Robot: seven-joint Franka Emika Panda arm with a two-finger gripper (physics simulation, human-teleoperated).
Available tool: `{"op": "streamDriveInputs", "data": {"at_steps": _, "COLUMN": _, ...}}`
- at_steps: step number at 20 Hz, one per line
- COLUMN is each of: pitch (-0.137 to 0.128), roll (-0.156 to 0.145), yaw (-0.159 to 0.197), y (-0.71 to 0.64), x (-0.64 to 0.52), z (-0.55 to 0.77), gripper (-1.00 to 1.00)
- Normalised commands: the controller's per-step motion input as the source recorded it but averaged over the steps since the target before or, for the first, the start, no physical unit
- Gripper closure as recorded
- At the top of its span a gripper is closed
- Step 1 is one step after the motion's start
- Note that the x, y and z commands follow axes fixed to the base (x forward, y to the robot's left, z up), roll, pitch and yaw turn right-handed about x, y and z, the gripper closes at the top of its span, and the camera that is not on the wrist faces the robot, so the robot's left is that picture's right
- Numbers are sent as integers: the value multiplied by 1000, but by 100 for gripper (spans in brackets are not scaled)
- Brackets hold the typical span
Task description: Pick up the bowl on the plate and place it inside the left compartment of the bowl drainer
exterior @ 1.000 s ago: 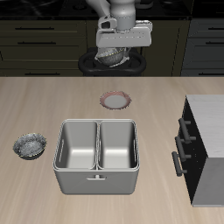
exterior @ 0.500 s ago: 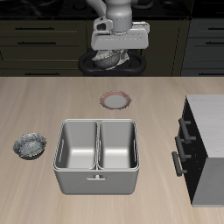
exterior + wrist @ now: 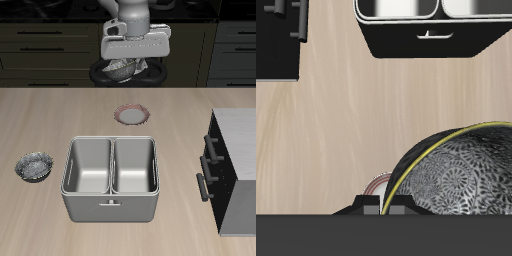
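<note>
The gripper (image 3: 129, 68) hung high above the back of the table (image 3: 60, 115), with lots of open air under it. Its fingers pinched the bowl (image 3: 124, 68), which was lifted well clear of the plate (image 3: 132, 113). The plate sat bare on the pale wood. The bowl drainer (image 3: 110, 205) stood nearer the front edge, and both wells were free. A second bowl (image 3: 34, 165) lay beside it. A dark cabinet (image 3: 235, 170) stood at the other side. The wrist view showed the bowl (image 3: 461, 175) up close with a yellow rim, the drainer (image 3: 426, 35) beyond it, and a bit of the plate (image 3: 376, 184).
</note>
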Motion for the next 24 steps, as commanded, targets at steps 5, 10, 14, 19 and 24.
{"op": "streamDriveInputs", "data": {"at_steps": 5, "pitch": -32, "roll": -3, "yaw": 23, "y": -30, "x": 350, "z": 248, "gripper": 100}}
{"op": "streamDriveInputs", "data": {"at_steps": 10, "pitch": -20, "roll": -20, "yaw": 16, "y": -208, "x": 275, "z": 231, "gripper": 100}}
{"op": "streamDriveInputs", "data": {"at_steps": 14, "pitch": -25, "roll": -21, "yaw": 18, "y": -164, "x": 200, "z": 188, "gripper": 100}}
{"op": "streamDriveInputs", "data": {"at_steps": 19, "pitch": -1, "roll": -9, "yaw": 8, "y": -140, "x": 253, "z": 33, "gripper": 100}}
{"op": "streamDriveInputs", "data": {"at_steps": 24, "pitch": 83, "roll": 4, "yaw": -21, "y": -240, "x": 364, "z": -131, "gripper": 100}}
